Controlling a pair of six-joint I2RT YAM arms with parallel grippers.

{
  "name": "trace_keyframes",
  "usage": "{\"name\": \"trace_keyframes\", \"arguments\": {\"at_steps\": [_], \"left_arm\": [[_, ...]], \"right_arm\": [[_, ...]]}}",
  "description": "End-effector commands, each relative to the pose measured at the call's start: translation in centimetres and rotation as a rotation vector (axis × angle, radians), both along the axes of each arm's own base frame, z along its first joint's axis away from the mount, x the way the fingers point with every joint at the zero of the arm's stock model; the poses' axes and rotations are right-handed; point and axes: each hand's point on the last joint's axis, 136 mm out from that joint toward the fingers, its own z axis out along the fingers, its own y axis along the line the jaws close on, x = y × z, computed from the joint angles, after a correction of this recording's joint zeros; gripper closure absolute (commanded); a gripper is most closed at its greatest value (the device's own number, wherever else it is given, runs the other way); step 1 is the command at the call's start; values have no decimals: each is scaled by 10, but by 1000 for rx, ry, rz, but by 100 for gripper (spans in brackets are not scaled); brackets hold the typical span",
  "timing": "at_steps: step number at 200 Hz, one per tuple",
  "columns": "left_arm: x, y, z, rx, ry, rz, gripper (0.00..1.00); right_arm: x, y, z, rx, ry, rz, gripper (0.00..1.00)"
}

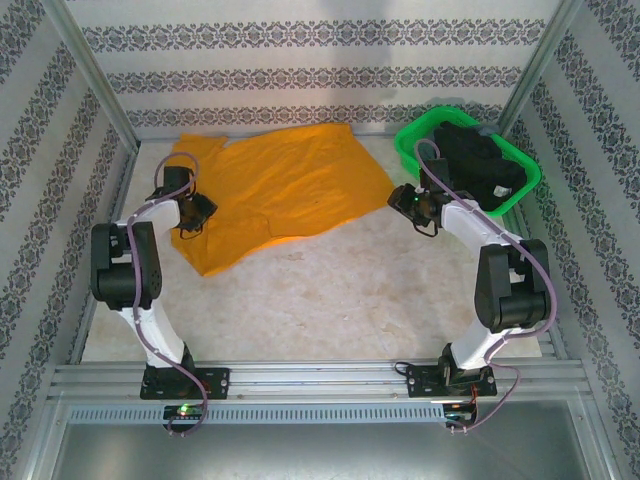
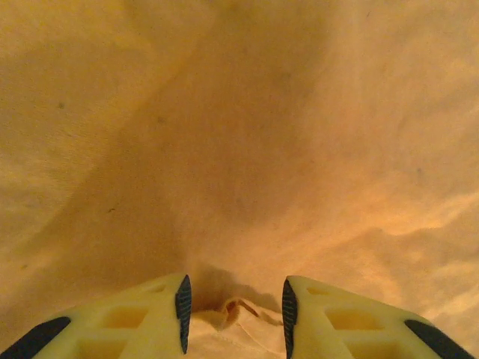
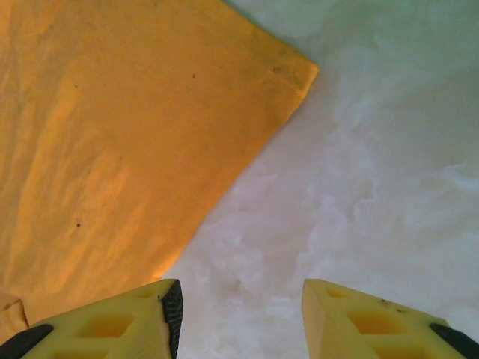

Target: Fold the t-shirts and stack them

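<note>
Judging progress: folding not begun. We find the orange shirt (image 1: 280, 190) flat, unfolded, on the table (image 1: 350, 290); black shirts (image 1: 478, 165) sit in the basket (image 1: 408, 140). Our left gripper (image 2: 233, 299) stands part open astride a cloth pucker, not clamped; right gripper (image 3: 241, 307) part open, empty, beside the shirt's corner.

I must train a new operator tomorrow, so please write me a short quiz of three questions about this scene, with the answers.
1. Choose one: what lies in the green basket? A) black t-shirts B) towels C) nothing
2. True or false: the right gripper has cloth between its jaws.
3. Which garment is under the left gripper?
Key: 1 A. 2 False: it is open over the bare table. 3 The orange t-shirt.
</note>
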Motion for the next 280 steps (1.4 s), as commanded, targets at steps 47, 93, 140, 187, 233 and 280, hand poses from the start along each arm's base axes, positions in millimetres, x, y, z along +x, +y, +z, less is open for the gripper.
{"name": "trace_keyframes", "arguments": {"at_steps": [47, 93, 140, 187, 233, 280], "left_arm": [[4, -13, -5, 90, 20, -118, 66], [-3, -18, -3, 119, 51, -154, 85], [-17, -15, 1, 187, 110, -185, 64], [-20, -12, 4, 287, 133, -267, 52], [-18, -13, -4, 321, 135, -329, 60], [-12, -12, -5, 328, 136, -339, 69]], "right_arm": [[18, -1, -1, 5, -3, -1, 53], [22, -3, -1, -4, -2, -12, 53], [23, -7, -2, -17, 3, -26, 53], [24, -3, -1, -3, -1, -16, 54], [19, -3, -1, -3, 3, -9, 54], [17, -3, 0, -8, 4, -7, 54]]}}
